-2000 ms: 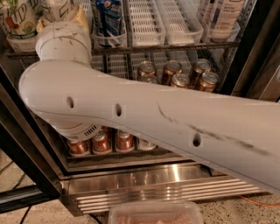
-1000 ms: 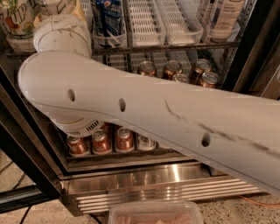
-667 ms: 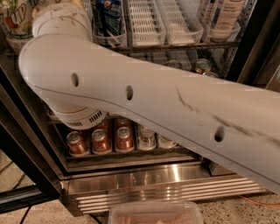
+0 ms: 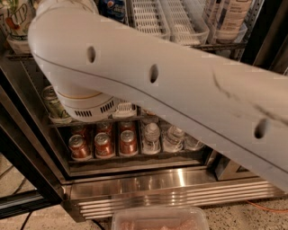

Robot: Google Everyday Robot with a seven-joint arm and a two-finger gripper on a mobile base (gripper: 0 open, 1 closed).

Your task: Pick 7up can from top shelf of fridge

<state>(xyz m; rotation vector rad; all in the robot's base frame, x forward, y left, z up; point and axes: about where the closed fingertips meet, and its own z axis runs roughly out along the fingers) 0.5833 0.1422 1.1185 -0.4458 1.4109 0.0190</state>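
Observation:
The 7up can (image 4: 14, 21) stands at the top left corner, white with green lettering, cut off by the frame edge and partly behind my arm. My big white arm (image 4: 162, 85) crosses the whole view from lower right to upper left, its elbow joint (image 4: 83, 101) in front of the fridge's middle rack. My gripper is out of view, past the arm's upper left end near the top edge. The top shelf's white slotted lanes (image 4: 150, 18) show at the top centre. The fridge's steel base grille (image 4: 175, 193) runs along the bottom.
A blue Pepsi can (image 4: 112, 6) stands right of the arm's end. Tall pale cans (image 4: 229, 18) fill the top right. Copper cans (image 4: 103, 143) and water bottles (image 4: 153, 134) sit on the lower rack. A plastic tub (image 4: 159, 218) lies on the floor. The dark door frame (image 4: 22, 166) is at left.
My arm has swung upward and to the right, now covering the middle rack of short cans. More of the lower rack shows below it.

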